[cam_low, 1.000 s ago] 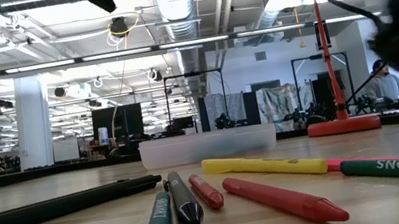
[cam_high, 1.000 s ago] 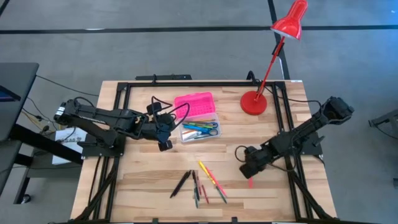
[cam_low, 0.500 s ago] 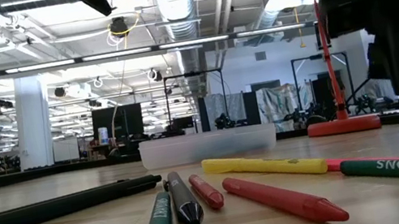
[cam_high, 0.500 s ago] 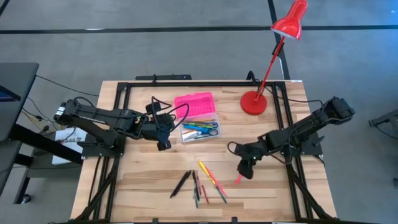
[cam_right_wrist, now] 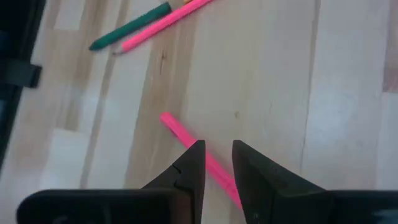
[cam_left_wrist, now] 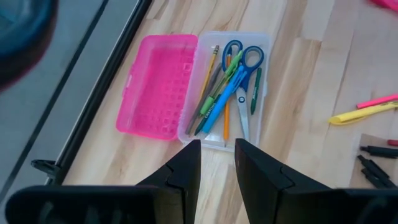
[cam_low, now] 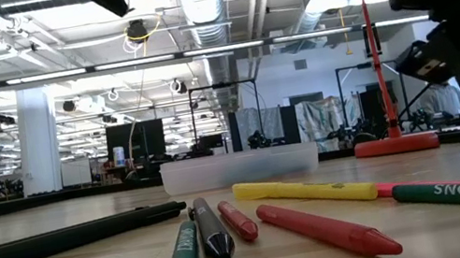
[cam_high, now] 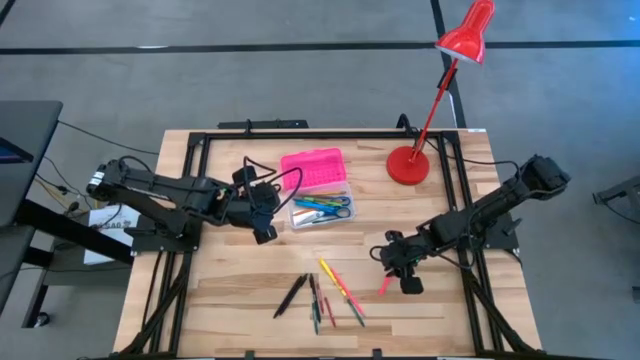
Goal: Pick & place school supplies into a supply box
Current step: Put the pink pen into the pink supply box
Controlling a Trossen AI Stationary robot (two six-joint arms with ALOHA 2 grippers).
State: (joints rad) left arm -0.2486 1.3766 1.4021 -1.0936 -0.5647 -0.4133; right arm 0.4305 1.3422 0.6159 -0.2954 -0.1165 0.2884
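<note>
The supply box stands open at the table's middle far part, its pink lid (cam_high: pixel 312 167) flat on the table beside the clear base (cam_high: pixel 322 208), which holds pens and blue-handled scissors (cam_left_wrist: pixel 239 59). My left gripper (cam_high: pixel 265 232) hovers open just left of the box, holding nothing (cam_left_wrist: pixel 216 163). Several loose school supplies (cam_high: pixel 325 290) lie near the front edge. A pink pen (cam_high: pixel 384 287) lies apart on the wood to their right. My right gripper (cam_high: pixel 398 279) hangs open above that pen (cam_right_wrist: pixel 180 134), which runs slanting beneath the fingers (cam_right_wrist: pixel 216 163).
A red desk lamp stands with its base (cam_high: pixel 408 165) at the far right, its head (cam_high: pixel 468 35) leaning past the table's far edge. A black frame (cam_high: pixel 300 135) runs around the table. Bare wood lies between the box and the loose pens.
My right gripper has rolled a good way about its own pointing line and come up slightly. The pink pen, which stuck out from under it toward the near edge, now lies slanted on the wood a little farther left.
</note>
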